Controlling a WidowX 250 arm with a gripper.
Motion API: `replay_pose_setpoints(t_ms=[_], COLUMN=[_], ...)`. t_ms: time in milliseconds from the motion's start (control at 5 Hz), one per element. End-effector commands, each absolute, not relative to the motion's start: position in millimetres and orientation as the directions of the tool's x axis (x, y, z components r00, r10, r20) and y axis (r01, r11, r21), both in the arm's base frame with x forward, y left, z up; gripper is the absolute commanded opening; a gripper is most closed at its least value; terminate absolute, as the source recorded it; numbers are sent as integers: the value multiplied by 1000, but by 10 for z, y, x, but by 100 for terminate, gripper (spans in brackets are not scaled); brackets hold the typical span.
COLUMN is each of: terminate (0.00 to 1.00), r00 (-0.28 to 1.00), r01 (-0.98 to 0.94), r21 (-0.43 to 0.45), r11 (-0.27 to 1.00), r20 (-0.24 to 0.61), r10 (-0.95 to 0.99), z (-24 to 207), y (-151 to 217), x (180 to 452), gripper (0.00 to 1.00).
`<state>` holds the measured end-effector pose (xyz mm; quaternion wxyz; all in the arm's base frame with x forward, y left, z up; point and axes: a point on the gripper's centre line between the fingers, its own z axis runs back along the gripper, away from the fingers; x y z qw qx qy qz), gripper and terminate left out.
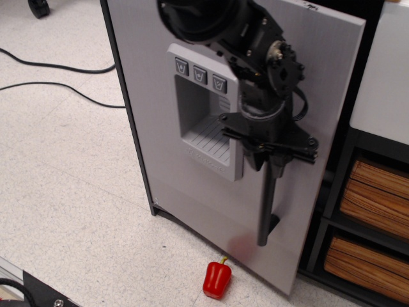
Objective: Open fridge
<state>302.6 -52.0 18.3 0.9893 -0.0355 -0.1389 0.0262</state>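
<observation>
The fridge's brushed-grey door (153,121) stands partly swung out from its dark frame (345,134), hinged on the left. Its right edge has come away, showing a dark gap. The grey three-button dispenser panel (201,118) sits in the door. My gripper (268,155) is shut on the vertical black bar handle (266,204) near its top. The arm comes in from the top of the view and hides the handle's upper end.
A red bell pepper (216,279) lies on the speckled floor just below the door's swing. A white-topped unit (383,83) with wooden drawers (374,198) stands at the right. Black cables (57,77) run across the floor at the left.
</observation>
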Motion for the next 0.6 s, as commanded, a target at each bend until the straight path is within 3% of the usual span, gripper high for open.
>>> replay_pose_setpoints(t_ms=[0,200,400], terminate=[0,0,0], r00=[967,984,987], r01=[-25,38,48], r21=[-48,-22,-50], r11=[999,999,998], r20=[251,178,154], r10=[36,-34,-40], z=[506,430,499], y=[-220,-435,-749], x=[2719,2575,2592], gripper=[100,100,100])
